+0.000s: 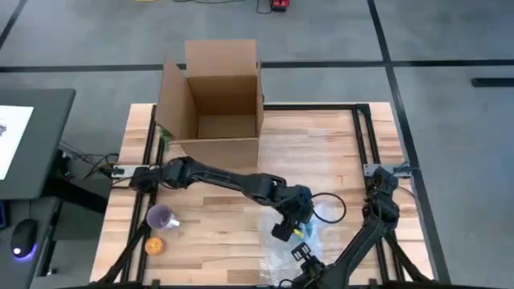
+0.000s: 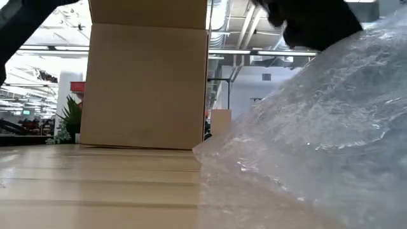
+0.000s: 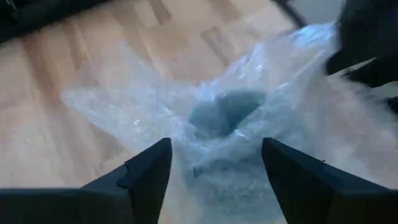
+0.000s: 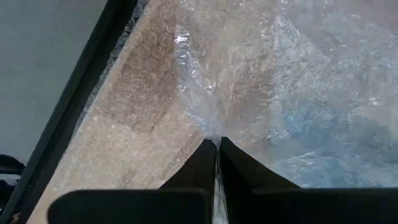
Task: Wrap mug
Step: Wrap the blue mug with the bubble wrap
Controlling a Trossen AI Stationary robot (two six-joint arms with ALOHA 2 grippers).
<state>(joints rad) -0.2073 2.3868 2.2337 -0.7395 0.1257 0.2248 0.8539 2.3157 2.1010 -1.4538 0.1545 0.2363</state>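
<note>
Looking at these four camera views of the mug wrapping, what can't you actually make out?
- Mug: left wrist view shows only a dark blurred shape through the bubble wrap; its handle and pose are unclear.
- Left gripper: in the low view, a dark mass cut off by the top edge.
- Small orange object, high view: too small to identify.

We count one cardboard box (image 1: 217, 92), one bubble wrap sheet (image 1: 301, 241), one purple cup (image 1: 163, 217), one orange (image 1: 155, 246), two arms.
</note>
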